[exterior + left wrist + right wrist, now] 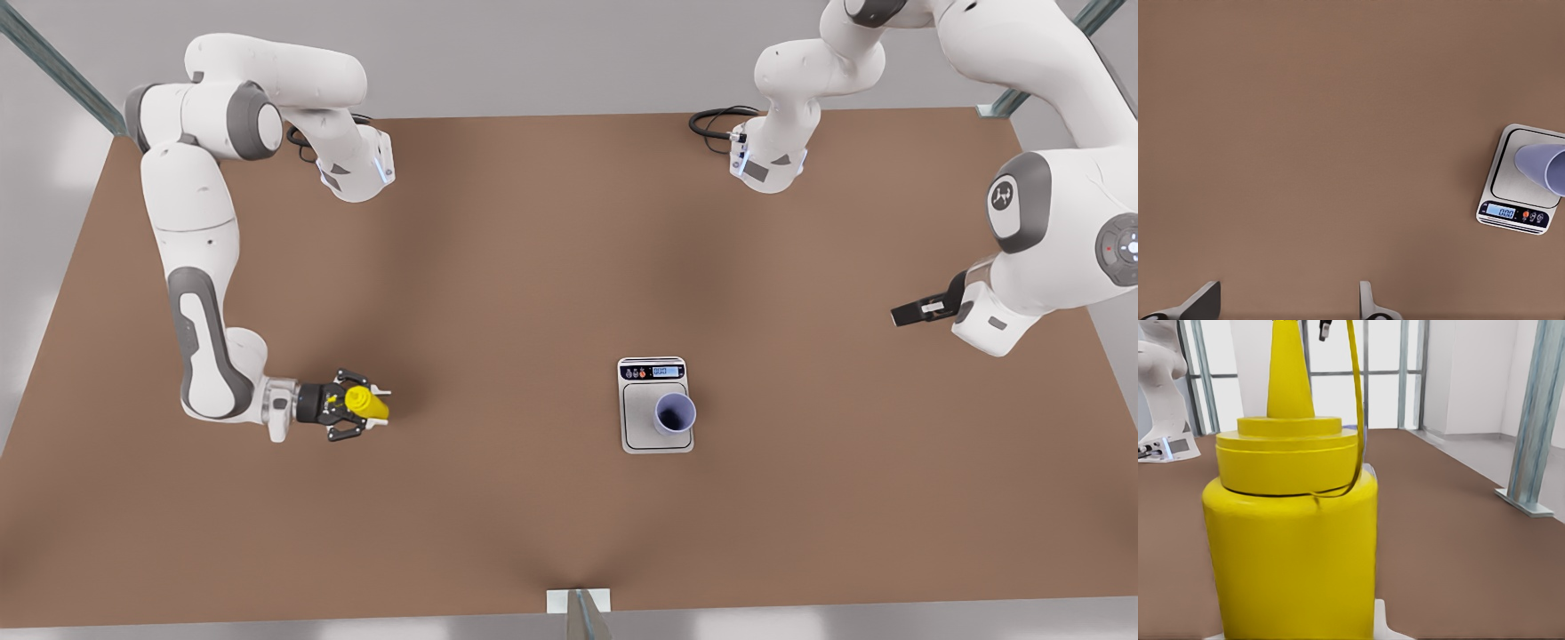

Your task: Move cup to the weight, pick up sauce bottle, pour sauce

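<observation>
- Cup [675, 413]: lavender tumbler, dark inside, upright near the middle of the weighing plate, well apart from both grippers.
- Weight [642, 418]: flat silver-white scale, dark display strip lit, flat on the table under the cup.
- Sauce bottle [365, 402]: bright yellow, conical nozzle, clamped between the right gripper [360, 406] fingers.

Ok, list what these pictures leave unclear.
- The weight's readout: too small in the front view, readable only in the left wrist view.
- Cup: cut off by the left wrist view's edge.
- Sauce bottle base: cut off by the right wrist view's edge and covered from above by the right tool, so lifted or standing is unclear.
- Left tool, open and waiting: its body is out of the left wrist view's frame.
</observation>
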You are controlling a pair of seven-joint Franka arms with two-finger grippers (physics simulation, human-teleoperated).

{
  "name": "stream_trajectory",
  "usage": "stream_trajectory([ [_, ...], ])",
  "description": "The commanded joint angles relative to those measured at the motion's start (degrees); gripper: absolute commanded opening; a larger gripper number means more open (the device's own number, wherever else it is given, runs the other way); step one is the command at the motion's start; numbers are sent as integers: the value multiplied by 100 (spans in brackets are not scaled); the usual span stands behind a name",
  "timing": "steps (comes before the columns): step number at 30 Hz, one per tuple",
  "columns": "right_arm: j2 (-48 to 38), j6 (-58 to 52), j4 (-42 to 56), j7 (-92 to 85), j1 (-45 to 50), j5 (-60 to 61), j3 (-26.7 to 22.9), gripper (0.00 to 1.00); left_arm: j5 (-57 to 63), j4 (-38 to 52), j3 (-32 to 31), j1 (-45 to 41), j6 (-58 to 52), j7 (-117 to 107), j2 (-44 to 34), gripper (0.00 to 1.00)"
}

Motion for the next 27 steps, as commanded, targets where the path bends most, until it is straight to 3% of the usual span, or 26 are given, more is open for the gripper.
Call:
stream_trajectory([
  [1, 14, -6, 4, -31, 0, 19, 1, 51, 4, 0, 0, 5, 0, 0, 0, 100],
  [18, 480, -49, 92, -225, -70, 28, 1, 55, 4, 0, 0, -3, 27, 0, 70, 100],
  [20, 480, -49, 92, -216, -70, 28, 1, 68, 4, 0, 0, -3, 26, 0, 70, 100],
  [22, 480, -49, 92, -207, -70, 28, 1, 100, 4, 0, 0, -3, 26, 0, 70, 100],
  [27, 480, -49, 101, -216, -70, 19, 1, 100, 4, 0, 0, -3, 26, 0, 79, 100],
])
